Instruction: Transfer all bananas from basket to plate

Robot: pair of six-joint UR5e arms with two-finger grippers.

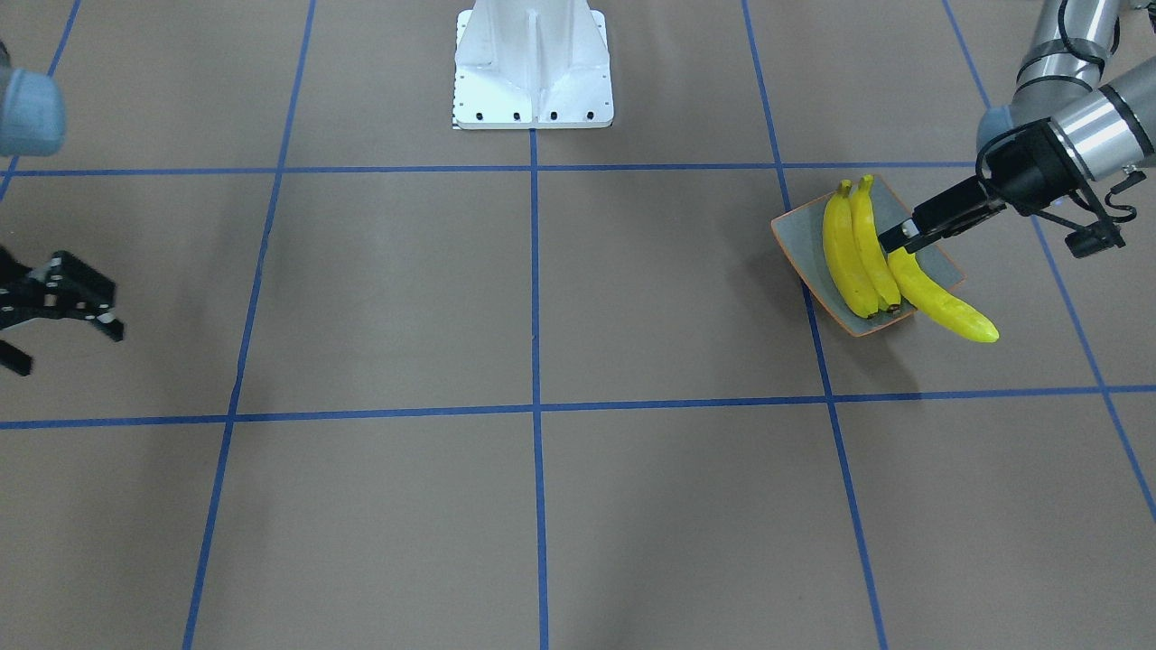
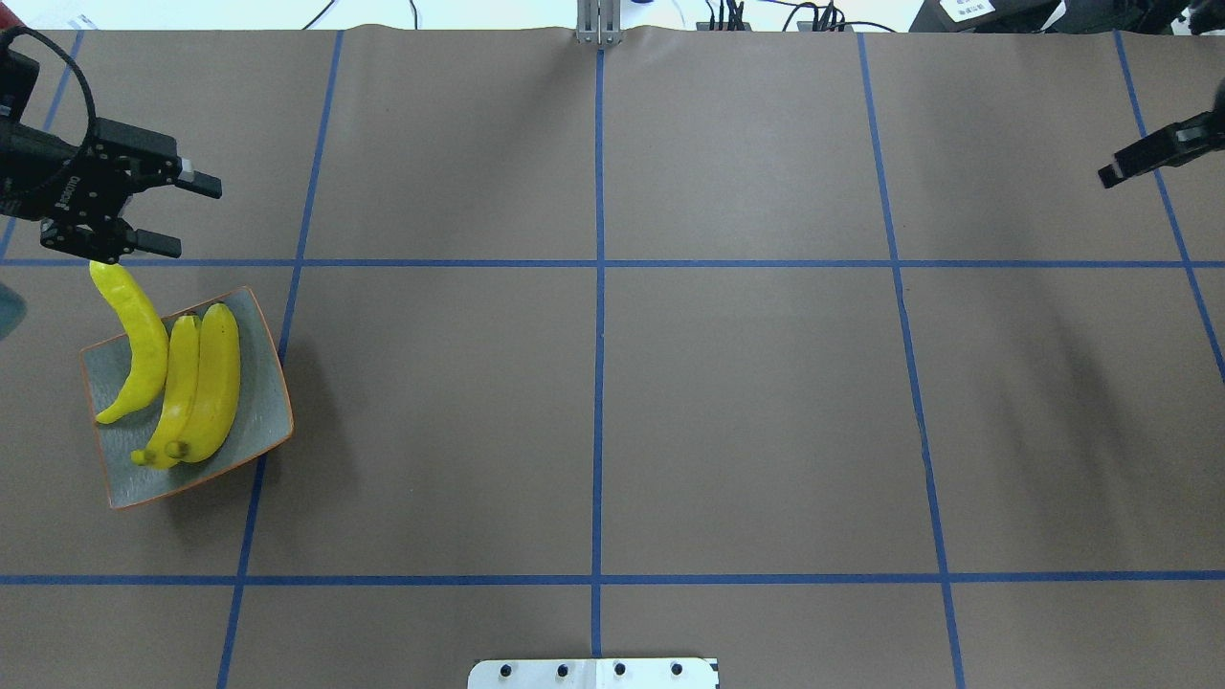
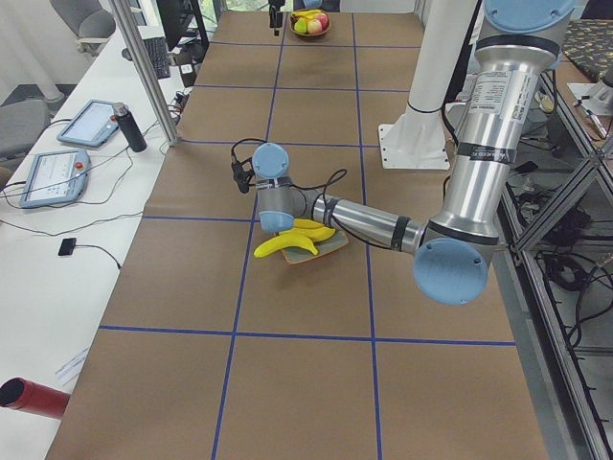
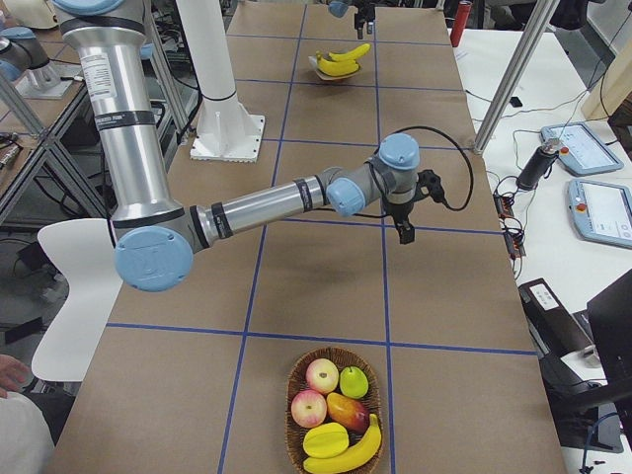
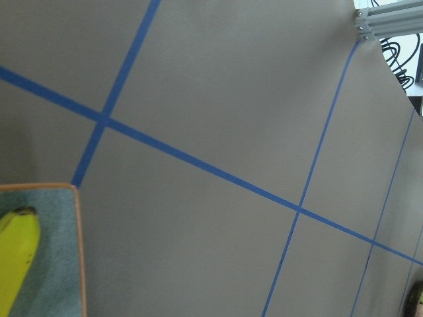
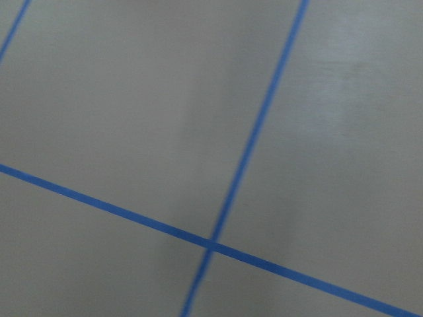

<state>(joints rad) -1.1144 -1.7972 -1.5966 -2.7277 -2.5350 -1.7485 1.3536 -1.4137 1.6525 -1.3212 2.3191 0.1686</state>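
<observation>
Nearest the camera at the table's end on my right stands the basket (image 4: 334,415), a brown wicker bowl holding apples (image 4: 321,375), a mango-like fruit (image 4: 346,407) and one banana (image 4: 348,452) curved along its near rim. At the opposite end, on my left, the plate (image 2: 256,421) carries three bananas (image 2: 203,383). They are bright, glossy yellow, with small greenish stem tips and dark spots at the blunt ends. Two lie side by side, touching, wholly on the grey-blue surface. The third banana (image 2: 140,340) lies just beside them, one end on the plate and the other sticking out past the orange-brown rim on the side farther from me. My left gripper (image 2: 187,215) hangs above the table beside the plate, fingers spread wide and gripping nothing. My right gripper (image 1: 70,350) hovers over the brown table (image 1: 542,496), well apart from the plate, its fingers likewise spread and empty.
</observation>
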